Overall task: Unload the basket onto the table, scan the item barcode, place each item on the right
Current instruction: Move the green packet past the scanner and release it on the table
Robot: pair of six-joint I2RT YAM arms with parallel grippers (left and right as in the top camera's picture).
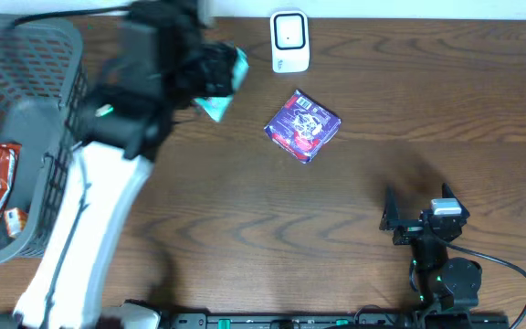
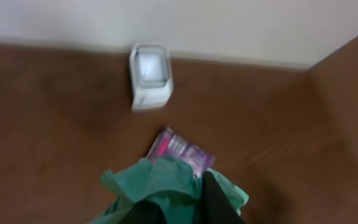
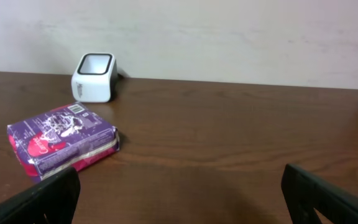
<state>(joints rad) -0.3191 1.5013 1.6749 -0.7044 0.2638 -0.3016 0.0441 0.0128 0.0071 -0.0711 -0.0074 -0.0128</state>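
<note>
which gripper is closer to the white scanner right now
Left. The left gripper, shut on a teal packet, is just left of the white scanner at the far edge. The right gripper hangs open at the near right, to the right of the purple packet.

Teal packet (image 1: 215, 108); purple box (image 1: 302, 126); white scanner (image 1: 289, 41); grey mesh basket (image 1: 53, 46).

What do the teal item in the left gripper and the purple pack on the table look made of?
Teal packet: probably thin flexible film, fairly matte; it shows crumpled folds and bent edges, though the view is blurred.
Purple pack: seemingly plastic wrap over a flat block; printed faces with a slight sheen and soft corners.
</note>
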